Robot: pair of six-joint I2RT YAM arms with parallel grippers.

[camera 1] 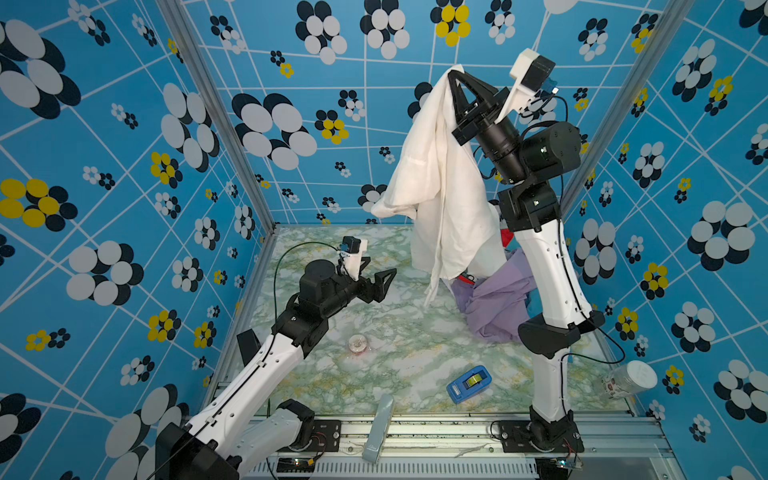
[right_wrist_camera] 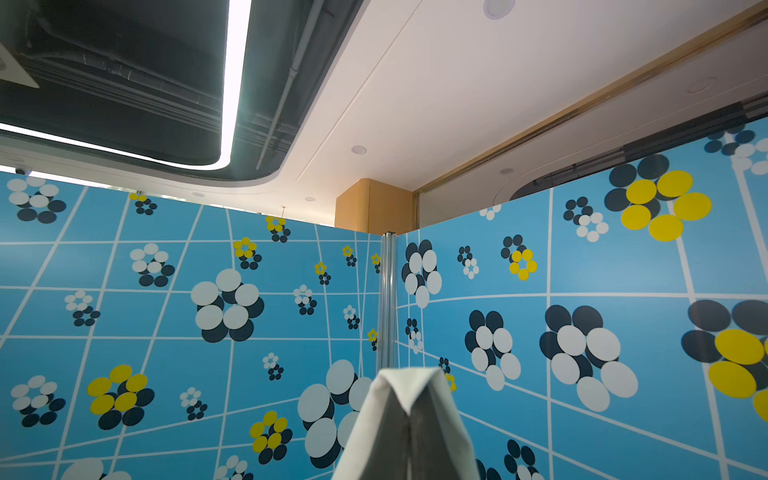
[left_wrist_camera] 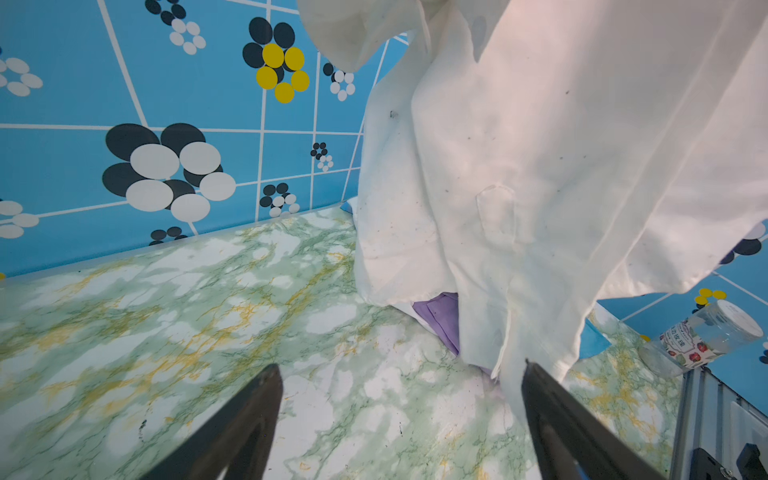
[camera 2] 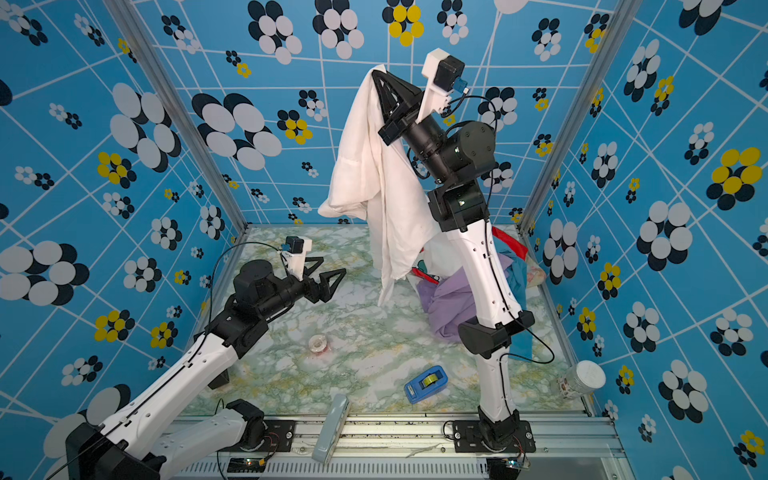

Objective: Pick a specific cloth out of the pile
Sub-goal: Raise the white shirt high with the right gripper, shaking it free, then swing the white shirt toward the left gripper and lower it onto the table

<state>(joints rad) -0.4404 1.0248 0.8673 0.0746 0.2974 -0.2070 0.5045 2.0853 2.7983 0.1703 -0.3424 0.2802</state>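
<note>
Bimanual cell seen from above, with wrist views. The pile [camera 2: 449, 303] of mixed cloths lies on the green-marbled table [camera 1: 374, 324], at the foot of the right arm; a lilac cloth [camera 1: 494, 299] forms its near side, with red, blue and printed pieces behind it.

The cloth [camera 1: 432, 174], large, plain and cream-white, hangs high above the pile. The right gripper [camera 1: 451, 72] is clenched on its top corner, fingers pointing upward toward the back wall. The wrist view shows the fabric draped over the closed fingertips [right_wrist_camera: 409, 399]. From there the cloth falls in long folds down to the pile, and one narrow strip trails lowest on the side away from the arm. Whether any part rests on the pile or the table cannot be told.

The left gripper [camera 1: 380, 266] hovers well above the table, to the left of the pile, jaws spread apart and grasping nothing. It points toward the hanging strip, which in both top views lies near it but apart.

Nearer the camera than the pile are a blue tape dispenser [camera 1: 468, 384] and a small clear round object [camera 1: 357, 344]. A clear jar [camera 1: 629, 378] stands upright by the right wall.
</note>
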